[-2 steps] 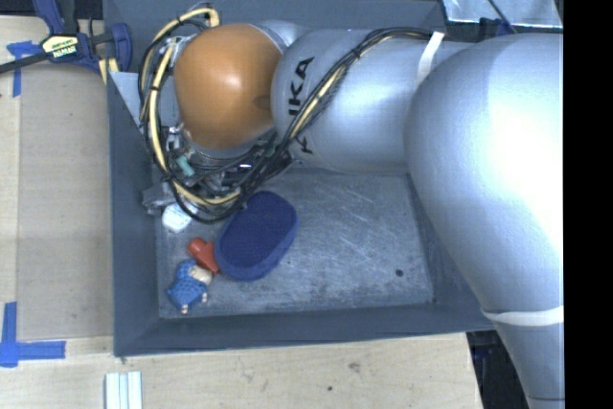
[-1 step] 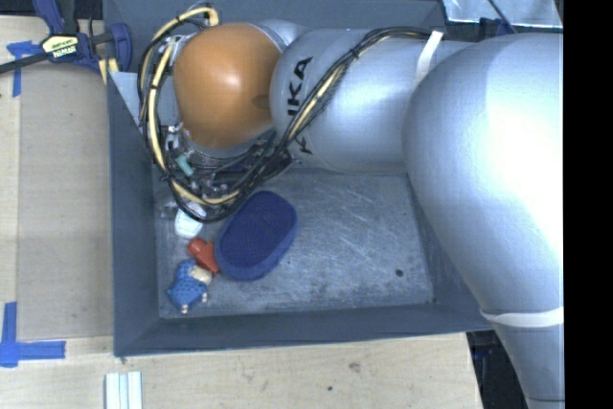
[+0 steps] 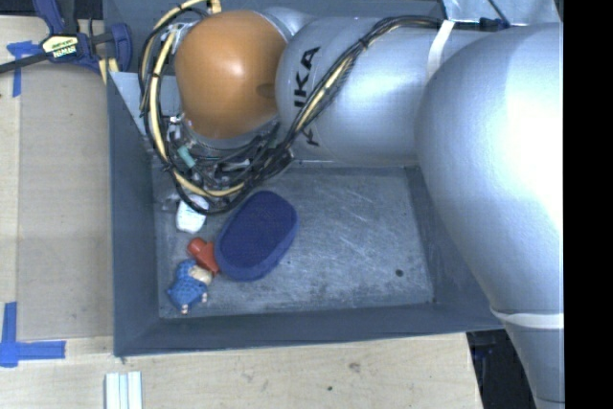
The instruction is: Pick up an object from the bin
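My gripper (image 3: 216, 162) is a dark body under the arm's wrist, low over the bin's left side near the back wall. Just below it lies a small white thing (image 3: 190, 219) against the left wall. A dark blue oval pad (image 3: 256, 235) lies flat on the floor in front of the gripper. A small red-orange piece (image 3: 202, 253) rests at the pad's left edge. A little blue and yellow toy figure (image 3: 188, 288) sits in the front left corner.
The thick silver arm and its orange wrist cover with looped cables span the back of the bin from the right and hide what lies beneath. Bare grey floor stretches to the right of the blue pad.
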Controlling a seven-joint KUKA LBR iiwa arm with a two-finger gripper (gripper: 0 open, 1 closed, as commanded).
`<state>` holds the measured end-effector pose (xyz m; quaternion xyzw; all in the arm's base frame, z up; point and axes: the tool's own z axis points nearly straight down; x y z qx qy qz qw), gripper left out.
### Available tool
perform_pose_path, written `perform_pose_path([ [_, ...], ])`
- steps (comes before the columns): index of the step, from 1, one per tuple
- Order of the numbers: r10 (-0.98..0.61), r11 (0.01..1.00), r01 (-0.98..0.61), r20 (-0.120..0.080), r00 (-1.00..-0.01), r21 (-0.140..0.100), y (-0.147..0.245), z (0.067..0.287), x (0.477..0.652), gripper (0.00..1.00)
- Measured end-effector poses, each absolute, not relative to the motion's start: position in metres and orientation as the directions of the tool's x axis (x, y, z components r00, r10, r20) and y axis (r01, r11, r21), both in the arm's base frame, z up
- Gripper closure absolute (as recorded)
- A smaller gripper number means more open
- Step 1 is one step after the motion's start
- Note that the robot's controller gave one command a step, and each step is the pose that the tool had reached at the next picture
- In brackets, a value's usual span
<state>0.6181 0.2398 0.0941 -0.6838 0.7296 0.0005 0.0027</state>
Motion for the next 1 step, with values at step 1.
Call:
perform_pose_path([
  [1, -0.998, 0.069, -0.998, -0.007, -0.069, -0.011, 0.2407, 0.1901, 0.6207, 1.0],
])
